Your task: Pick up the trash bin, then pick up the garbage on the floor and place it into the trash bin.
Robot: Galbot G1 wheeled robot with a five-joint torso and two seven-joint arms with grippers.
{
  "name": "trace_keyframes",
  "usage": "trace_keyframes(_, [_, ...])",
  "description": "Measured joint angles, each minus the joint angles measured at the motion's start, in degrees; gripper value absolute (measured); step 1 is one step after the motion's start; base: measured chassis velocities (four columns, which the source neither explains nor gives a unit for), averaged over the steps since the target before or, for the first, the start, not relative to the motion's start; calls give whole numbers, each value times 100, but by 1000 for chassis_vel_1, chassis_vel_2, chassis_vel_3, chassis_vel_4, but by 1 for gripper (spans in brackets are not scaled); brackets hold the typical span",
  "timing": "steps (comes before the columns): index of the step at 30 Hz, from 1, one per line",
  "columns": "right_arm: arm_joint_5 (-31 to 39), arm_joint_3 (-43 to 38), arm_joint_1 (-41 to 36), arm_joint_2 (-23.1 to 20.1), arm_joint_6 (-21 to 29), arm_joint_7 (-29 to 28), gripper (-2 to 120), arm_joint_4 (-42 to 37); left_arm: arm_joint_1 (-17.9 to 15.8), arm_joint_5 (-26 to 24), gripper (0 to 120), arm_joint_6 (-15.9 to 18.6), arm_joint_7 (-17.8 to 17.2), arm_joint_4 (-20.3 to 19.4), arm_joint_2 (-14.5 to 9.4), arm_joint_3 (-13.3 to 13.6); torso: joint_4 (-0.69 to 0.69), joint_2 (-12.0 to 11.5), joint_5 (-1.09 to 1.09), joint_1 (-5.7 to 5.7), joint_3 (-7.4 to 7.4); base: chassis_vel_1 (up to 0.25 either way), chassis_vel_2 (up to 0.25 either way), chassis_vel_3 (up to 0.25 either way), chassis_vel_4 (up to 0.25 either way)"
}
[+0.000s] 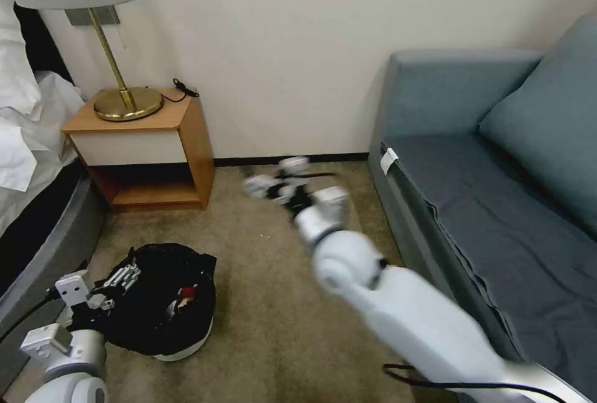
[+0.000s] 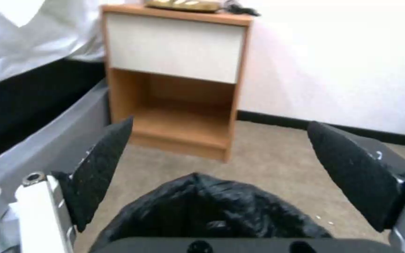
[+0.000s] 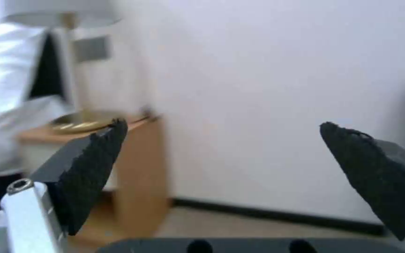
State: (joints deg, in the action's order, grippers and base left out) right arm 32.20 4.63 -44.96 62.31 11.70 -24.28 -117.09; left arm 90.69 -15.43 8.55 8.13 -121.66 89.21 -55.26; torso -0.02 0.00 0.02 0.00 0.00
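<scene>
The trash bin (image 1: 163, 303) sits on the carpet (image 1: 273, 303) near the nightstand (image 1: 146, 148), red litter showing inside its black bag. The left gripper (image 1: 121, 278) hangs at its rim, fingers spread apart; the right gripper (image 1: 277, 182), also spread and empty, is raised mid-room before the sofa (image 1: 497, 191).
</scene>
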Motion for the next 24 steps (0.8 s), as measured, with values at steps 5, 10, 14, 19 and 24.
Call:
trace_keyframes(5, [-289,-1027,-1117,-227,-29,66,100,-762,15,156,100,-294,417,-1,-101,122,-1,0,0,0,0,0,0,0,0])
trace_keyframes(10, [-959,-1805,-2141,91,-5,76,100,-1242,10,271,100,-435,597,-18,-198,213,0,0,-1,0,0,0,0,0,0])
trace_keyframes(14, [-1567,-2119,-2918,628,-7,140,100,-1518,2,291,100,-477,604,-25,-238,281,1,0,-1,0,0,0,0,0,0])
trace_keyframes(19, [-2053,-2270,-3548,1117,-55,217,100,-1727,13,271,100,-494,405,-62,-271,398,1,1,-2,0,0,0,0,0,0])
trace_keyframes(24, [-2272,-2346,-3869,1324,-129,296,100,-1821,24,277,100,-514,144,-136,-314,511,2,0,-2,0,0,0,0,0,0])
